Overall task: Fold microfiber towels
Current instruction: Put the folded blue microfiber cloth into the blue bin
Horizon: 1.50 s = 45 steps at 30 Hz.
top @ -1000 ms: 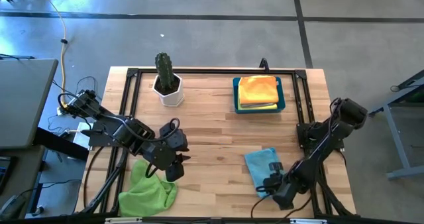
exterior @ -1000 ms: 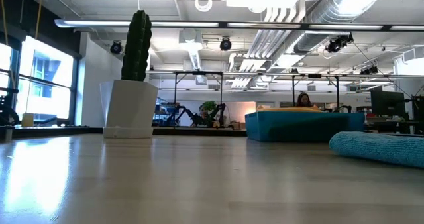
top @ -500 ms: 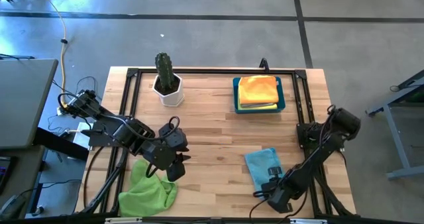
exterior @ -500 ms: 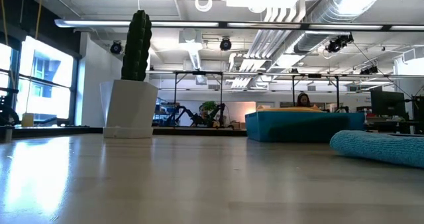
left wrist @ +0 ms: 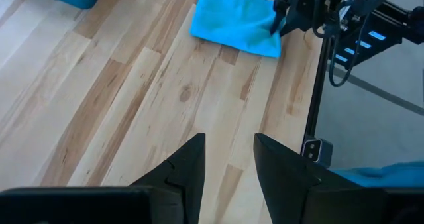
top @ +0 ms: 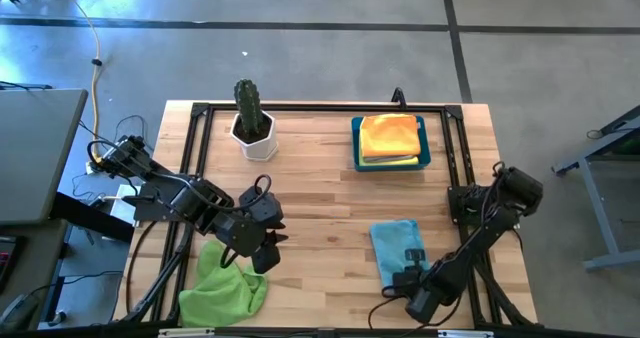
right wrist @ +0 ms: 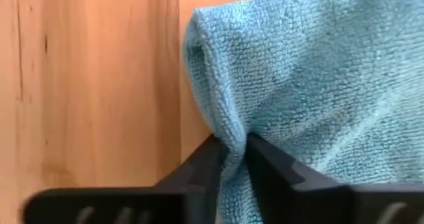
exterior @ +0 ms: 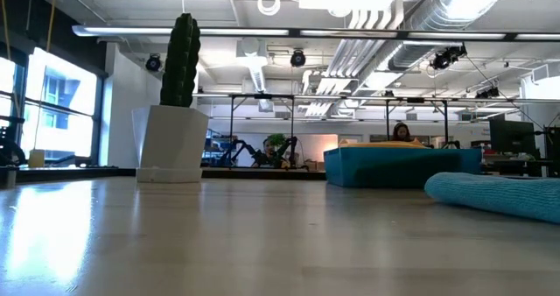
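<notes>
One fuzzy blue towel | right pincer pinching its rounded fold

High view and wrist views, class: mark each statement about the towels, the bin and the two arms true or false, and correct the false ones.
1. The right gripper has its fingers pinched on the light blue towel. True.
2. The blue bin is empty. False: it holds folded towels, an orange towel on top and a yellow towel edge showing under it.
3. The left gripper holds the lime green towel. False: its fingers are open with nothing between them; the towel lies crumpled at the table's near edge.
4. The potted cactus stands at the far side of the table, left of the bin. True.
5. The light blue towel lies inside the bin. False: it lies on the bare wood.
</notes>
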Each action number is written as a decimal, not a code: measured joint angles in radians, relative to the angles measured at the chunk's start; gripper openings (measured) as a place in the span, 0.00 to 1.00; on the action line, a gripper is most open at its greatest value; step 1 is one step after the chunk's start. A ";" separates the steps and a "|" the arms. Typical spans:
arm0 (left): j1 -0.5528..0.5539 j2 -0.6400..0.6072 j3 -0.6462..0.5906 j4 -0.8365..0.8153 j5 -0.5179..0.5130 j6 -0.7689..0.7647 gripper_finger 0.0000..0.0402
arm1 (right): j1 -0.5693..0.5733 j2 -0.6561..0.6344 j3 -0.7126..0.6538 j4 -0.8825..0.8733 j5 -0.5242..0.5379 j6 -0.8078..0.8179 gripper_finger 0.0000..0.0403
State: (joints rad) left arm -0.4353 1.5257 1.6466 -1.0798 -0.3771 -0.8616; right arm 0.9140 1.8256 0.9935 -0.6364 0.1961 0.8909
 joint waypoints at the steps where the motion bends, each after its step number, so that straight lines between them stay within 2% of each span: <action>1: 0.000 0.000 0.000 0.000 0.000 0.000 0.29 | 0.005 0.000 -0.002 0.002 0.016 0.000 0.14; 4: 0.000 0.000 0.000 0.000 -0.001 -0.003 0.29 | 0.010 0.000 -0.004 0.016 0.025 0.025 0.03; 8: 0.000 0.000 0.000 0.000 -0.001 -0.006 0.29 | 0.008 -0.009 -0.006 0.016 0.000 0.088 0.04; 12: 0.000 0.000 0.000 0.000 -0.002 -0.036 0.29 | -0.008 -0.050 -0.011 0.021 -0.046 0.089 0.01; 18: 0.000 0.000 0.000 0.001 -0.005 -0.071 0.29 | -0.111 -0.148 -0.013 0.047 -0.097 0.076 0.00; 24: 0.000 0.000 0.000 0.001 -0.004 -0.132 0.29 | -0.302 -0.242 -0.011 0.148 -0.102 0.067 0.00; 30: 0.000 0.000 0.000 0.003 0.022 -0.158 0.29 | -0.529 -0.325 -0.010 0.190 -0.100 -0.041 0.00; 33: 0.000 0.000 0.000 0.003 -0.008 -0.151 0.29 | -0.655 -0.351 -0.010 0.190 -0.100 -0.083 0.00; 38: 0.017 -0.007 0.000 0.004 -0.090 0.008 0.29 | -0.870 -0.358 -0.009 0.196 -0.095 -0.119 0.00; 45: 0.091 -0.007 0.000 -0.001 -0.099 0.233 0.29 | -1.138 -0.358 -0.009 0.338 -0.140 -0.159 0.00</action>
State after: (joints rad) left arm -0.3441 1.5188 1.6466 -1.0805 -0.4762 -0.6289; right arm -0.2238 1.4677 0.9844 -0.2988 0.0565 0.7323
